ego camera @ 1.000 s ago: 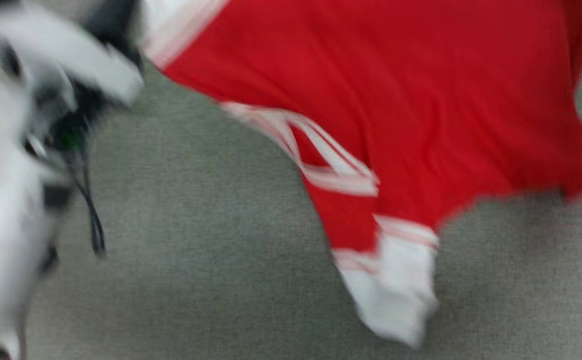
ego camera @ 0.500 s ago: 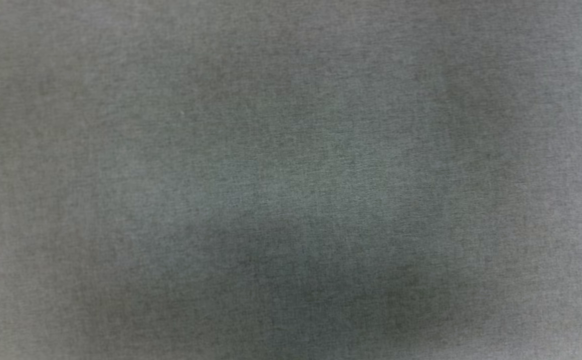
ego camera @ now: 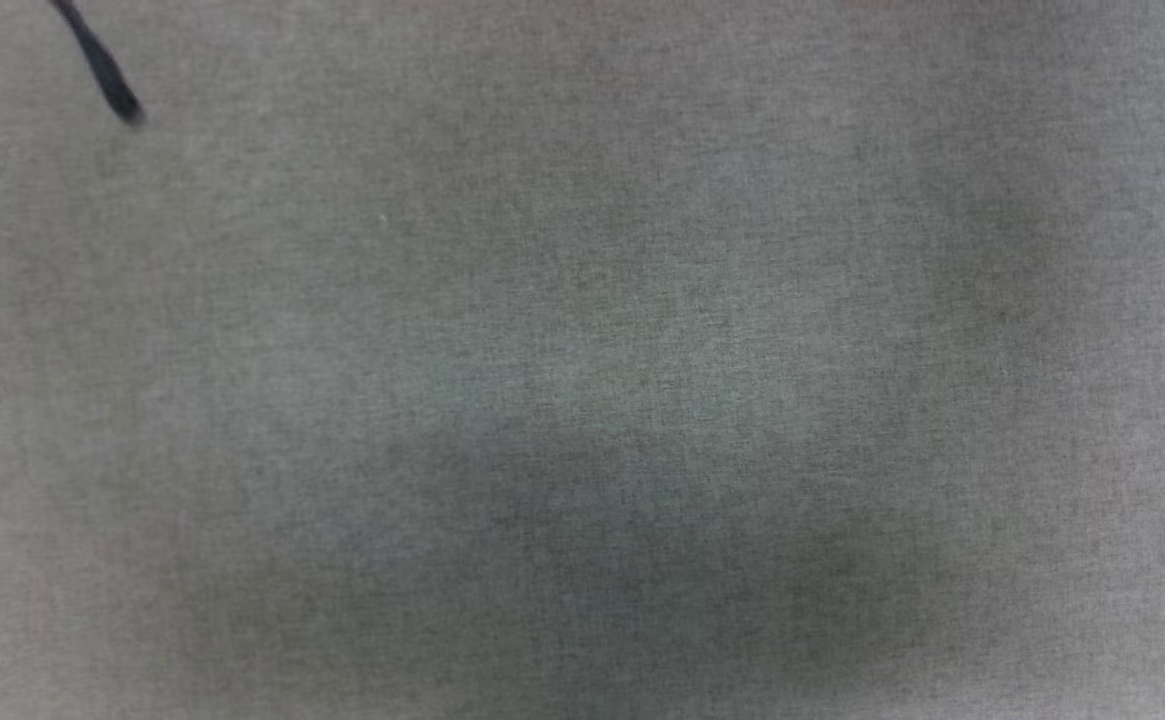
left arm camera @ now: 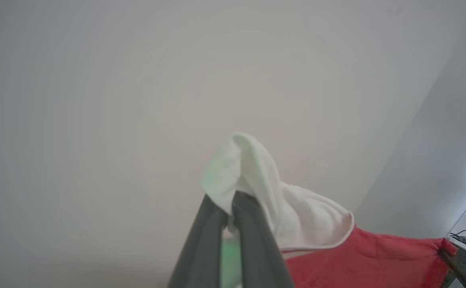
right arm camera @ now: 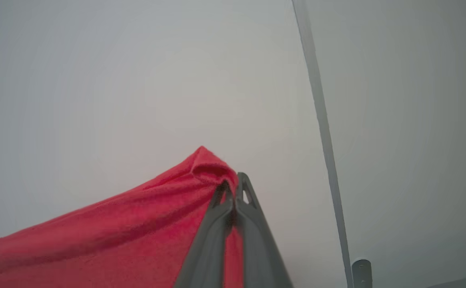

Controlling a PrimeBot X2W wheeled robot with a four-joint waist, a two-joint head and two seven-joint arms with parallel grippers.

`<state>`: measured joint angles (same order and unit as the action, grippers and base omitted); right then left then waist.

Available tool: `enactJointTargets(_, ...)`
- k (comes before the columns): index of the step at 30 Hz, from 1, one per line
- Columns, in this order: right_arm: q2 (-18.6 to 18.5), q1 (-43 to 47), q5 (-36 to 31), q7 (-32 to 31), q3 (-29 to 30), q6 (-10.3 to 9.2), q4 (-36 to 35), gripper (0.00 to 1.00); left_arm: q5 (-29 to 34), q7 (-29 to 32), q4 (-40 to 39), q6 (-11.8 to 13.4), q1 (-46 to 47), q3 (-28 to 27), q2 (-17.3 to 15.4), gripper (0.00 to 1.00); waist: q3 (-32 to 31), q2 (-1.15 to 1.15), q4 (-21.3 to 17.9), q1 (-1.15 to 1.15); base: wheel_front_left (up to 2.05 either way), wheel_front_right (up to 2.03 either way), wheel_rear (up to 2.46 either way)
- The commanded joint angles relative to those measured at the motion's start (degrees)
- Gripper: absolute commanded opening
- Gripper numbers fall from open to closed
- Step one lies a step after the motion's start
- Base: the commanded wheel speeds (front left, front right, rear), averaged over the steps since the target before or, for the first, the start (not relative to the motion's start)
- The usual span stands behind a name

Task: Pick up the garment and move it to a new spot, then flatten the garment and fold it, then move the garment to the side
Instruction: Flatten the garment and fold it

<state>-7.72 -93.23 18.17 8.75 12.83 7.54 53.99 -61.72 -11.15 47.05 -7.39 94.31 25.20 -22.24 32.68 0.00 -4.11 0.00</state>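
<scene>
garment (left arm camera: 357,256) hangs aloft, stretched between two grips: left fingers (left arm camera: 257,248) clamped on white sleeve (left arm camera: 257,176), right fingers (right arm camera: 209,248) clamped on red corner (right arm camera: 205,164). risk: thin pinch slips, cloth drops bunched.

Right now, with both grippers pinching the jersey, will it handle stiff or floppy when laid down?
Likely floppy: the jersey drapes away from the right gripper, and its white sleeve folds over the left gripper. Probably light, since fingertip pinches hold it. May crumple on landing.
</scene>
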Motion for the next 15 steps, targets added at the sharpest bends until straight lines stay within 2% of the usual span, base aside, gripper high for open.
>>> enactJointTargets(1, -0.5, 1.7, 1.2, -0.1, -1.6, -0.11, -0.7, 0.0, -0.6, -0.6, -1.9, -0.1, -2.9, 0.8, -0.9, 0.0, -0.6, 0.0, 0.3, 0.0, 0.0, 0.0, 0.0)
enactJointTargets(7, -2.6, 12.1, 9.1, -1.9, -9.5, -0.1, -6.5, 0.0, -9.0, 0.0, -13.0, -0.1, -19.7, 3.6, -2.8, 0.0, -5.0, 0.0, 1.1, 0.0, 0.0, 0.0, 0.0)
enactJointTargets(11, -6.1, 22.3, 15.4, -5.9, -13.5, -0.1, -12.8, 0.0, -12.9, -1.6, -19.4, -0.1, -32.2, 4.0, -4.3, 0.0, -8.7, 0.0, 2.0, 0.0, 0.0, 0.0, 0.0)
enactJointTargets(15, -9.3, 33.9, 20.6, -10.4, -15.1, -0.11, -20.4, 0.0, -15.0, -3.1, -25.6, -0.2, -44.2, 3.2, -5.2, 0.0, -11.6, 0.0, 2.3, 0.0, 0.0, 0.0, 0.0)
